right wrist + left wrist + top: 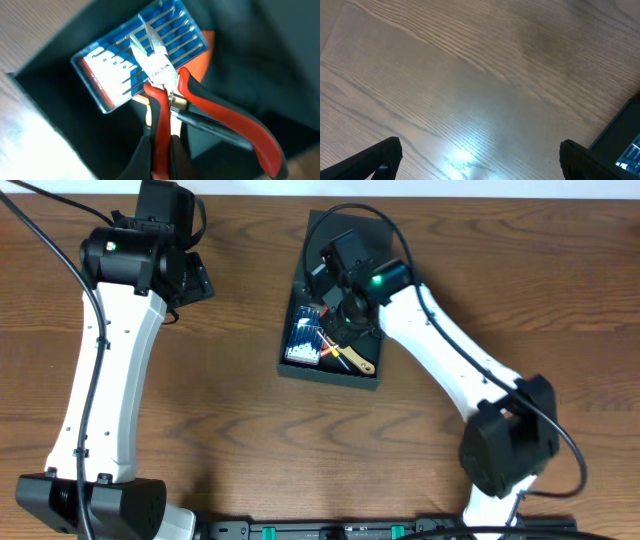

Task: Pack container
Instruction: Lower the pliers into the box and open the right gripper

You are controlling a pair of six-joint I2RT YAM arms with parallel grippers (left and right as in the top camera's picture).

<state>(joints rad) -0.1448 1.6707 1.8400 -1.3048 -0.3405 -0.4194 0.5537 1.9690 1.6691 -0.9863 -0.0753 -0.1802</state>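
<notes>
- Left end effector [480,157]: hanging released, jaws standing wide apart and gripping nothing, over bare worktop [230,400], well apart from the load.
- Container [330,377]: dark, matte rectangular box, sitting on the worktop right of centre with its near corner just entering the left wrist view. Its flap lid [345,225] is lying open at the far end.
- Handling, as a judgement: the box is looking cardboard-like, so likely light and only moderately stiff. The walls may be giving under a hard pinch, and the whole box may be sliding if pushed from one side. The matte skin is probably offering fair grip. The free edge of the flap is looking like the best place to take hold for closing, and a side wall for steadying.
- Contents, left side: a blue case [120,75] of slim silver bits, lying flat against the floor of the box.
- Contents, middle: pliers [160,70] with red and black handles, hanging nose-first just above the blue case, inside the box walls.
- Contents, right side: a yellow-handled tool [358,362], lying near the front wall.
- Right end effector [160,147]: reaching down into the box, clenched on one red handle of the pliers.
</notes>
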